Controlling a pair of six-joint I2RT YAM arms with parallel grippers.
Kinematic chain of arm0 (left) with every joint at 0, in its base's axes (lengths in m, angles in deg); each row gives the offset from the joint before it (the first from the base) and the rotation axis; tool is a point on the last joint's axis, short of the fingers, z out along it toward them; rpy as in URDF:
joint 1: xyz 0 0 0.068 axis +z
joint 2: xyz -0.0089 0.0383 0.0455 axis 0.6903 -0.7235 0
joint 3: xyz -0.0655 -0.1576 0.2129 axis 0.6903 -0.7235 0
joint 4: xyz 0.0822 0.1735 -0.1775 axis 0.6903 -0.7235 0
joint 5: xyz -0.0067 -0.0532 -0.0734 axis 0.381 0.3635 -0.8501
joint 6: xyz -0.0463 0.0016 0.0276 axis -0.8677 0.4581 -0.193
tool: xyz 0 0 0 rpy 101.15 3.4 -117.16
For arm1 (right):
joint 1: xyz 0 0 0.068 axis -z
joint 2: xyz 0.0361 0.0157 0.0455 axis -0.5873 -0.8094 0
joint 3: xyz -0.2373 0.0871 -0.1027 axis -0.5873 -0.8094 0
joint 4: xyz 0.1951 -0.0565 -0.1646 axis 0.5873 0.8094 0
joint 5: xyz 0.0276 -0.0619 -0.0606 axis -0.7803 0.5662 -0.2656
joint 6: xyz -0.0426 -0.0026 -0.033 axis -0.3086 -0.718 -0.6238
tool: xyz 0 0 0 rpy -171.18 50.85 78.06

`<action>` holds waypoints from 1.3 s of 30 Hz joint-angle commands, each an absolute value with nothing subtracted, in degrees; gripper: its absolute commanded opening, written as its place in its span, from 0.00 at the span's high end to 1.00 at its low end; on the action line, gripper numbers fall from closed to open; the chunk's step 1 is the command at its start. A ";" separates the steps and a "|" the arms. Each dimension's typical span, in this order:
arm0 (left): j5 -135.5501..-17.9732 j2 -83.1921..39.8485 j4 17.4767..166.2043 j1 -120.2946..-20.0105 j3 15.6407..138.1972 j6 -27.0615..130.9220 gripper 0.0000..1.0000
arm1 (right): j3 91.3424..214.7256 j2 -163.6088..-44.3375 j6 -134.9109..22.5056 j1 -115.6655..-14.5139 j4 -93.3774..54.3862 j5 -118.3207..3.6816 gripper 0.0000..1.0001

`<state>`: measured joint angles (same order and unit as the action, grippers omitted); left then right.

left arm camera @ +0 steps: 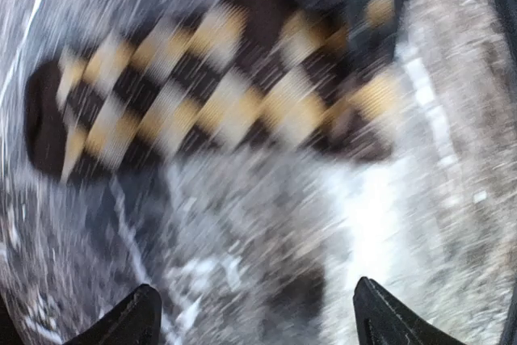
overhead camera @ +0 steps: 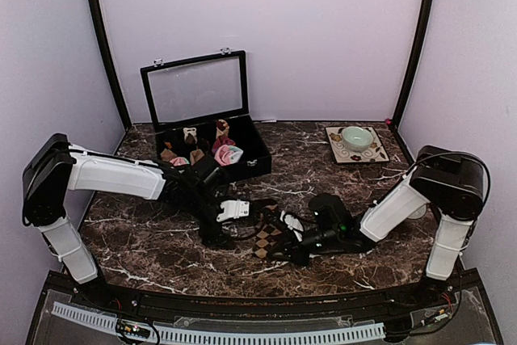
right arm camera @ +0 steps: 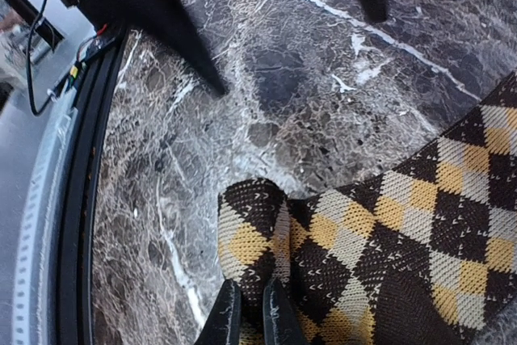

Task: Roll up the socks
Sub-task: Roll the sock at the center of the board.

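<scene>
In front of the open black case (overhead camera: 258,157), toward the near edge of the marble table (overhead camera: 388,272), the right gripper (right arm camera: 250,322) sat low over the stone. Its two black fingers were nearly together, pinching a folded edge of the dark brown sock with tan diamond checks (right arm camera: 388,256). That brown sock lay flat on the marble just in front of the case, between the two grippers. The left gripper (left arm camera: 254,325) was over the sock's other side, closer to the case's front left corner. Its fingertips (left arm camera: 129,321) were spread wide and held nothing. Whether those tips touched the stone could not be told, because the left wrist view was badly blurred and showed only the checks running across the marble. Inside the case lay several small tan and brown sock bundles (overhead camera: 192,148). Toward its right side was a bunched pink sock (overhead camera: 228,153) with a pale mint patch. The case's lid (overhead camera: 196,90), a black frame around a clear pane, stood raised at its back. To the right of the case, near the back wall and well apart from both arms, a square patterned plate (overhead camera: 336,152) held a mint-green bowl (overhead camera: 356,136).
</scene>
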<state>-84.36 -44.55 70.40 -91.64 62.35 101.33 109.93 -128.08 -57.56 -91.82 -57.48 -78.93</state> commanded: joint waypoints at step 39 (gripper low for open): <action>-99.20 -63.51 60.57 -96.70 78.32 103.57 1.00 | 103.21 -130.24 -40.63 -85.80 -54.02 -79.59 0.01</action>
<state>-94.28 -59.34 67.39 -98.70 76.74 105.64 110.28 -132.10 -40.67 -86.20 -62.59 -89.29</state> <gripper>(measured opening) 0.056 0.382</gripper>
